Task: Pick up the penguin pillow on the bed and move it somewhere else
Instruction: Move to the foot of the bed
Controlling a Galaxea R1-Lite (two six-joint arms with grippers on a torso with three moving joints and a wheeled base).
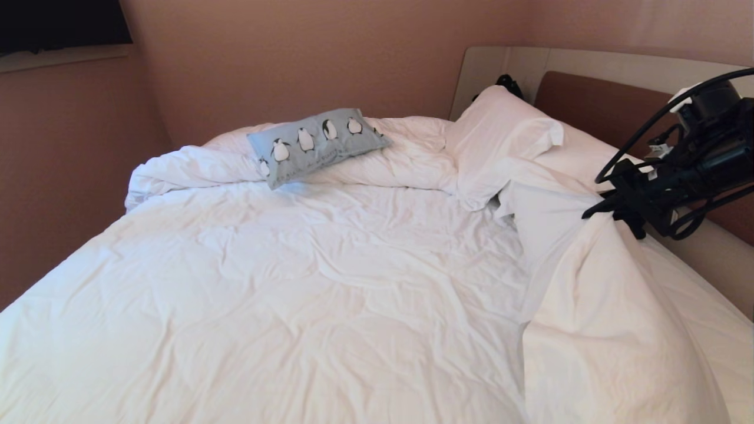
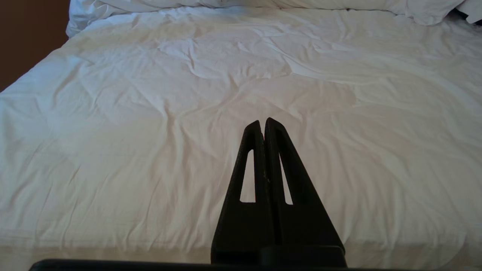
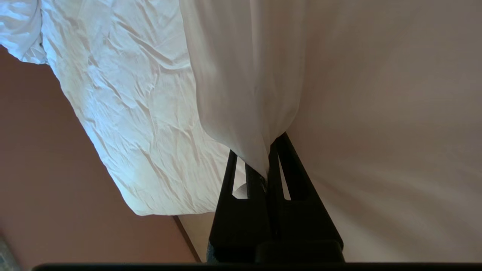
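Penguin pillow [image 1: 315, 144]: lies on the rumpled duvet fold at the far side of the bed [image 1: 265, 294], well apart from both grippers; its near corner sinks into the folds.
Writing: a faint line of print runs under the penguins, too small to read; no other labels are legible.
Right gripper [image 3: 267, 165]: jaws clenched on a pinch of white duvet [image 1: 589, 306], lifted into a peak at the bed's right side near the headboard [image 1: 595, 103]; in the head view a dark fingertip shows in front of the cloth.
Right arm [image 1: 689, 171]: cut off by the picture's right edge, with black cables looped around it.
Left gripper [image 2: 263, 124]: jaws pressed together with nothing between them, above the flat near part of the duvet; it does not appear in the head view.
Hidden: the raised cloth covers the bed's right edge; a dark object [image 1: 509, 82] behind the white pillow [image 1: 500, 135] is mostly covered and cannot be identified.
Cut off: the near edge of the bed runs out of the head view; a dark window [image 1: 65, 23] is clipped at the upper left corner.
Edges: the left side of the bed drops beside the pink wall [image 1: 76, 147], and the duvet corner folds back there.
Open room: the wide middle of the duvet between the pillow and the near edge carries only wrinkles.
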